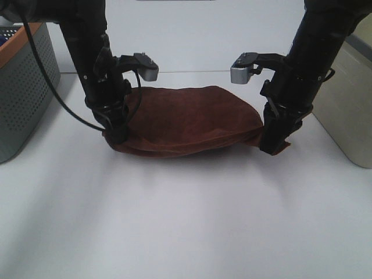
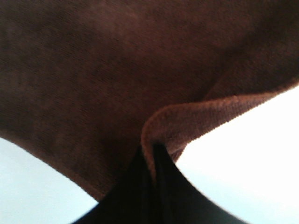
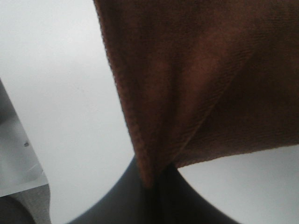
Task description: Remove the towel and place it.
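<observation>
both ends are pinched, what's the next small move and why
Probably lower both arms together, kept level, to settle the towel on the table. The left gripper and right gripper are each shut on an opposite end, and the towel sags between them over bare tabletop. Whether it touches the table yet is hard to tell.

Bright, even light from above bleaches the white tabletop (image 1: 192, 232), which glares almost featureless in both wrist views. A soft, diffuse shadow pools beneath and just in front of the dark maroon-brown plush towel (image 1: 186, 119). The exterior view is slightly soft. Close up, the towel's weave and the black fingers (image 2: 131, 198) at its hem are blurred.
</observation>
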`<state>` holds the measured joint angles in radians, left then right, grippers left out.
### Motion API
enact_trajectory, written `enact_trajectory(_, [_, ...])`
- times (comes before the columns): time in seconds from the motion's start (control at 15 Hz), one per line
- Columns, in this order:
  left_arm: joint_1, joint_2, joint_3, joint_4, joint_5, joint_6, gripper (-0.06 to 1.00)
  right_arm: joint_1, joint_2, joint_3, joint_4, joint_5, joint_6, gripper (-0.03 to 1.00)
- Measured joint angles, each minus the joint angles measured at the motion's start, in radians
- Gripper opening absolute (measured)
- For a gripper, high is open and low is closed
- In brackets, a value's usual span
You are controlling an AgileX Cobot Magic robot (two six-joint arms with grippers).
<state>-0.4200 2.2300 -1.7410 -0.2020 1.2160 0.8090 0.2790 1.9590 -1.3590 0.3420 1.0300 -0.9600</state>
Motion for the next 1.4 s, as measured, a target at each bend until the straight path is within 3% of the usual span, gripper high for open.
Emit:
enact_trajectory(0.2, [0.000,0.000,0.090,-0.005,0.000,0.056,0.00,0.000,0.046,0.000,0.025,0.045,0.020,0.00])
enact_trajectory(0.53, [0.000,0.000,0.098,-0.007,-0.001,0.086,0.00,0.000,0.067,0.000,0.029,0.050,0.073,0.00])
enact_trajectory(0.67, [0.000,0.000,0.098,-0.010,-0.001,0.093,0.01,0.000,0.067,0.000,0.033,0.050,0.148,0.13])
enact_trajectory(0.87, [0.000,0.000,0.098,-0.014,-0.001,0.093,0.07,0.000,0.067,0.000,0.036,0.050,0.279,0.48])
enact_trajectory(1.0, [0.000,0.000,0.098,-0.014,-0.001,0.082,0.12,0.000,0.067,0.000,0.036,0.050,0.363,0.60])
enact_trajectory(1.07, [0.000,0.000,0.098,-0.014,-0.001,0.064,0.15,0.000,0.067,0.000,0.036,0.050,0.379,0.62])
enact_trajectory(1.4, [0.000,0.000,0.098,-0.027,-0.001,-0.178,0.59,0.000,0.067,0.000,0.037,0.050,0.451,0.64])
